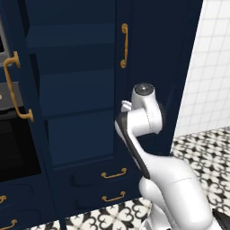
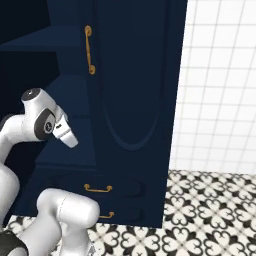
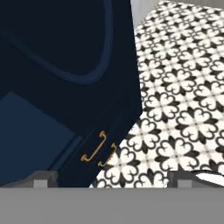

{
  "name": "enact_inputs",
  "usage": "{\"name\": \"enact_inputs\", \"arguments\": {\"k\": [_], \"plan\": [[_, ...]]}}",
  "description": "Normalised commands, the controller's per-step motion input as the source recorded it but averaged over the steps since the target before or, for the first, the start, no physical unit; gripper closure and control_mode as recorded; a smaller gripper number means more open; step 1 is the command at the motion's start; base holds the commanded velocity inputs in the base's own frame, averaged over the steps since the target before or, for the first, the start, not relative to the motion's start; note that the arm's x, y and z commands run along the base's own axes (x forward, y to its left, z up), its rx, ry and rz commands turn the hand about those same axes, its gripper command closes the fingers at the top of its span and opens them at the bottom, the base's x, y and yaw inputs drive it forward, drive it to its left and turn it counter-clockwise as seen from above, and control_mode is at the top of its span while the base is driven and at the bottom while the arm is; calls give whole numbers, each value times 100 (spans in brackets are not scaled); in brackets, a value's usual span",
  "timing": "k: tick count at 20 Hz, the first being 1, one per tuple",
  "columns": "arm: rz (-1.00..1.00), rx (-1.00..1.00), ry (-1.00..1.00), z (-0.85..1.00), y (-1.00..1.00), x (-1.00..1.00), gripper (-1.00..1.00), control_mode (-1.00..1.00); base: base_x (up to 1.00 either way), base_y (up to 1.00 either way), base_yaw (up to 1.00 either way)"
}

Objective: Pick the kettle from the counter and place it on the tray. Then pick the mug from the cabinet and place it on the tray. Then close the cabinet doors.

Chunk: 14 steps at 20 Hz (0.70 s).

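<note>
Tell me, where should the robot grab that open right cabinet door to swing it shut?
Probably the long vertical brass handle on the right cabinet door. It stands upright, proud of the panel, so the open gripper could close across it from the door's front.

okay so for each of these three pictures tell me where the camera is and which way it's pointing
Left base view: behind the arm on its left, facing the open cabinet shelves; white arm lower right.
Right base view: behind on the right, facing the open door; arm lower left.
Hand view: on the hand, tilted toward the drawers and patterned floor; the open pincer tips at the bottom.
Both base views share the door's brass handle.
</note>
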Motion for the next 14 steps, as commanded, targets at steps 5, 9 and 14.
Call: {"name": "enact_inputs", "arguments": {"k": [5, 9, 14], "plan": [[46, -38, 0, 0, 19, -44, -100, -100, 0, 0, 0], [70, -37, 7, 0, 9, -38, -100, -100, 0, 0, 0], [74, -40, 13, 0, 23, -44, -100, -100, 0, 0, 0]]}}
